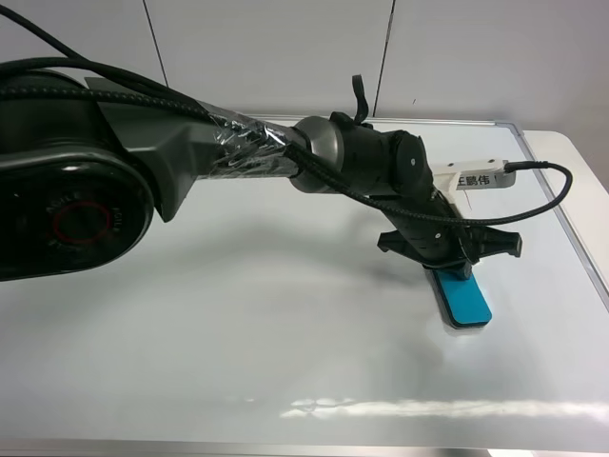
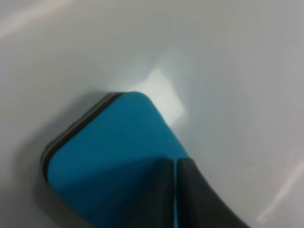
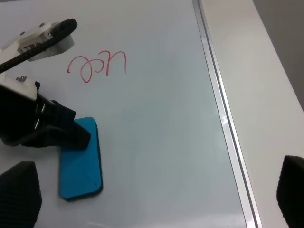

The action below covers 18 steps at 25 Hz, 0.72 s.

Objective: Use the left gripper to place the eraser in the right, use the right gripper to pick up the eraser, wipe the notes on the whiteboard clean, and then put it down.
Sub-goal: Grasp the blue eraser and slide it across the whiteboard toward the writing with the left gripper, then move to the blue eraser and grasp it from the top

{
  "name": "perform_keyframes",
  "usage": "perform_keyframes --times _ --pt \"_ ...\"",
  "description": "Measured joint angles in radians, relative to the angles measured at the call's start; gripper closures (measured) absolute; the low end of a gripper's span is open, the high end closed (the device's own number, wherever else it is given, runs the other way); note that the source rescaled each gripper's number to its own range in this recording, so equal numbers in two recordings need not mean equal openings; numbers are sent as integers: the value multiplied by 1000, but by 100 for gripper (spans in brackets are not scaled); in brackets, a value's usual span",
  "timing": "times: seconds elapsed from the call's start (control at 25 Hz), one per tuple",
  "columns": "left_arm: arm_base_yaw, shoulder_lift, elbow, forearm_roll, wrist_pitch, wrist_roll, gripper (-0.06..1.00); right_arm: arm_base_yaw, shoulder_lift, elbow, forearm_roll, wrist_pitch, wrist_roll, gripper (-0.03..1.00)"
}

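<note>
Scene: a white board [image 1: 238, 314] with a silver frame [image 3: 223, 118], lying flat on a cream table [image 1: 571, 162], seen from above and from both wrists.
Eraser: a blue eraser [image 1: 466, 305] lies flat on the right part of the board, blue side up, near the right frame edge.
Left hand: the left gripper [image 1: 455, 269] reaches across from the left and sits over one end of the eraser. Its two fingers [image 2: 190, 194] are closed together on the blue top, with only a hairline gap and nothing clamped between them. Whether the tips press down cannot be told.
Right hand: the right gripper [image 3: 154, 197] hangs above the board with its fingers spread wide and empty. The eraser lies on the board near one fingertip, not between the two.
Writing: the red notes [image 3: 97, 66] are whole and unsmeared, a little beyond the eraser and the left hand.
Done so far: the eraser appears to be delivered to the right side, within likely reach of the right hand.
Left to do: the left hand must clear away; then comes the pick-up by the right hand, the wiping, and the setting down.
</note>
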Motion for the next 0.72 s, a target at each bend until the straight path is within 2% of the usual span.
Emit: perform_keyframes --times 0.24,0.4,0.52,0.72 --pt "-2 -120 1 156 119 0 94 0 0 0 0 0 0 -3" --pt "12 -317 72 293 130 -3 94 0 0 0 0 0 0 -3" --pt "48 -446 186 367 108 -3 94 0 0 0 0 0 0 -3" --pt "169 -686 457 455 46 -3 94 0 0 0 0 0 0 -3"
